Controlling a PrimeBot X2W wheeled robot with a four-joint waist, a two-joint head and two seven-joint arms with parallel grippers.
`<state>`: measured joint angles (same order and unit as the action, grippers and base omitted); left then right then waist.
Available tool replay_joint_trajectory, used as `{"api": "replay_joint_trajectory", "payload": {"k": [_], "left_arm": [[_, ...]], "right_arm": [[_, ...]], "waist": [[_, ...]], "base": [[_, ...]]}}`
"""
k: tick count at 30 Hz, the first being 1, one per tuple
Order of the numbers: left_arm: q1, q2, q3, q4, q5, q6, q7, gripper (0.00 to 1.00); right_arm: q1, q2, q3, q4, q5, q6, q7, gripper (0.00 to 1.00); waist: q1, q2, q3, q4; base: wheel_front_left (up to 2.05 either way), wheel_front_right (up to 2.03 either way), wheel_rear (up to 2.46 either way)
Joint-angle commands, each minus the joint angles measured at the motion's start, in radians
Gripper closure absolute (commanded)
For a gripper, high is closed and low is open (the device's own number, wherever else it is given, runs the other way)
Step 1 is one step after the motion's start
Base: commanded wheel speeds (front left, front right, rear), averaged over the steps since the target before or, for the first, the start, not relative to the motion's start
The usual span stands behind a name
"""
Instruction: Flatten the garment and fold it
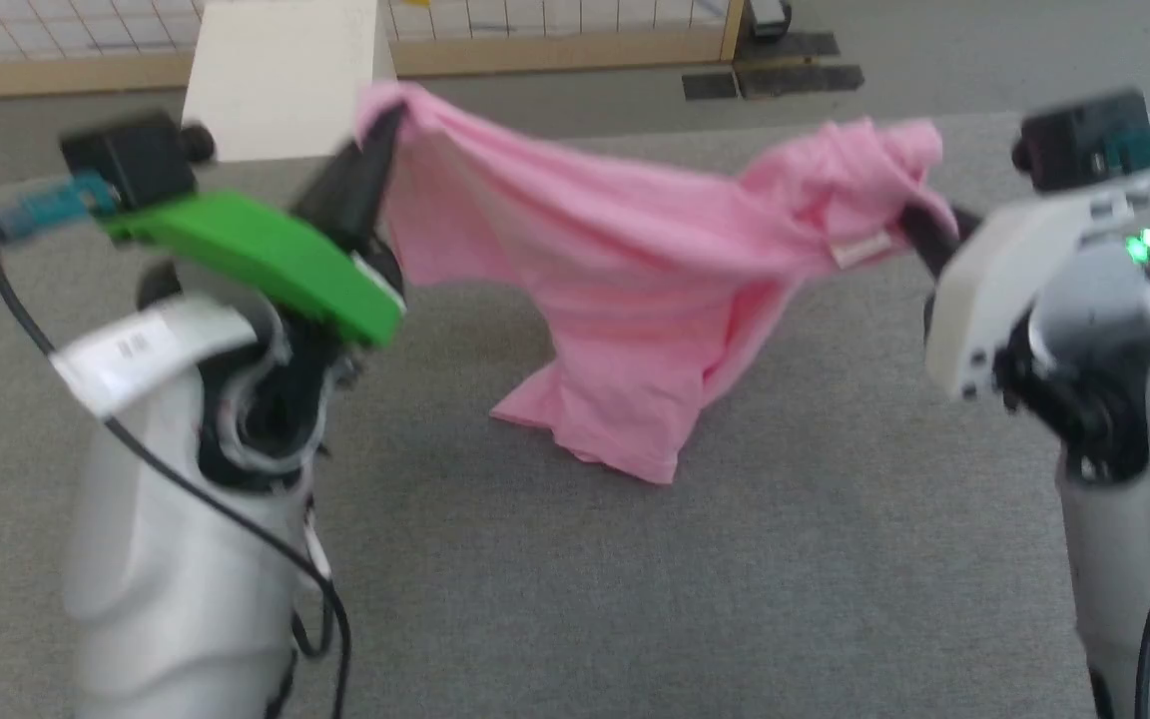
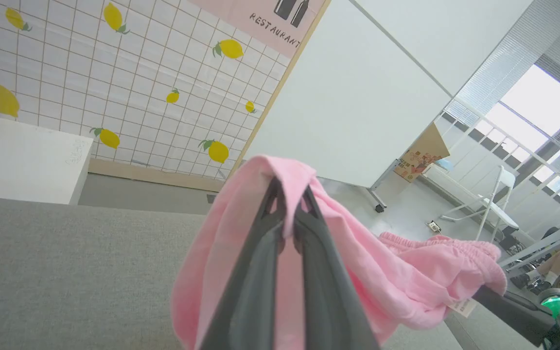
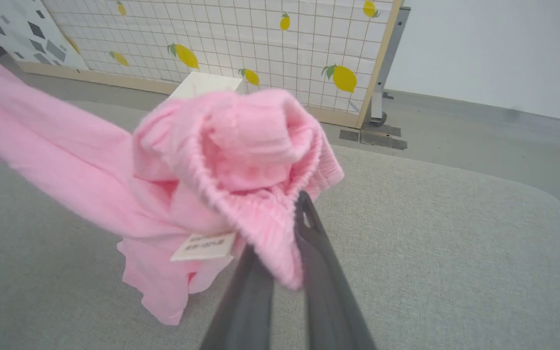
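I am holding the pink shorts (image 1: 635,290) stretched left to right between my left end effector (image 1: 383,130) and right end effector (image 1: 912,222), both clamped on the cloth, while the middle is sagging down to the grey worktop (image 1: 835,559).

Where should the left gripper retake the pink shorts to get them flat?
Probably the gathered waistband, at its far end from the right gripper, coming in from the robot's left with fingers across the band. The left gripper pinches plain thin cloth instead, so the shorts hang skewed. The band is bunched by the white tag, and the lower cloth touches the table.
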<state>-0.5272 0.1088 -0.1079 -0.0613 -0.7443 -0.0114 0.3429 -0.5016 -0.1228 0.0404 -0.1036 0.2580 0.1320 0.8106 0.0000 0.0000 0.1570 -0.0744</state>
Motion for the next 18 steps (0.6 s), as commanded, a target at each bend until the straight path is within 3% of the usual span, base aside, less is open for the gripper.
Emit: {"api": "replay_joint_trajectory", "payload": {"k": [1,6,11,15,18], "left_arm": [[-0.078,0.01,0.021,0.041,-0.002,0.011,-0.008,1.0],[-0.306,0.029,0.079,0.206,0.012,0.032,-0.066,1.0],[-0.503,0.033,0.119,0.32,0.043,0.025,-0.206,1.0],[-0.563,0.045,0.112,0.363,0.077,-0.01,-0.298,1.0],[-0.528,0.056,0.077,0.387,0.108,-0.037,-0.315,1.0]], "right_arm": [[-0.079,-0.014,0.01,0.057,-0.002,-0.001,-0.003,1.0],[-0.337,0.005,-0.003,0.27,-0.022,-0.001,-0.076,1.0],[-0.552,0.048,-0.053,0.43,-0.051,-0.001,-0.252,1.0],[-0.616,0.065,-0.066,0.525,-0.047,-0.001,-0.374,1.0],[-0.588,0.069,-0.041,0.592,-0.026,-0.001,-0.405,1.0]], "waist": [[0.0,0.0,0.066,0.006],[0.0,0.0,0.15,0.011],[0.0,0.0,0.21,0.022],[0.0,0.0,0.226,0.033],[0.0,0.0,0.225,0.043]], "base": [[0.0,0.0,0.0],[0.0,0.0,0.0],[0.0,0.0,0.0],[0.0,0.0,0.0],[0.0,0.0,0.0]]}}
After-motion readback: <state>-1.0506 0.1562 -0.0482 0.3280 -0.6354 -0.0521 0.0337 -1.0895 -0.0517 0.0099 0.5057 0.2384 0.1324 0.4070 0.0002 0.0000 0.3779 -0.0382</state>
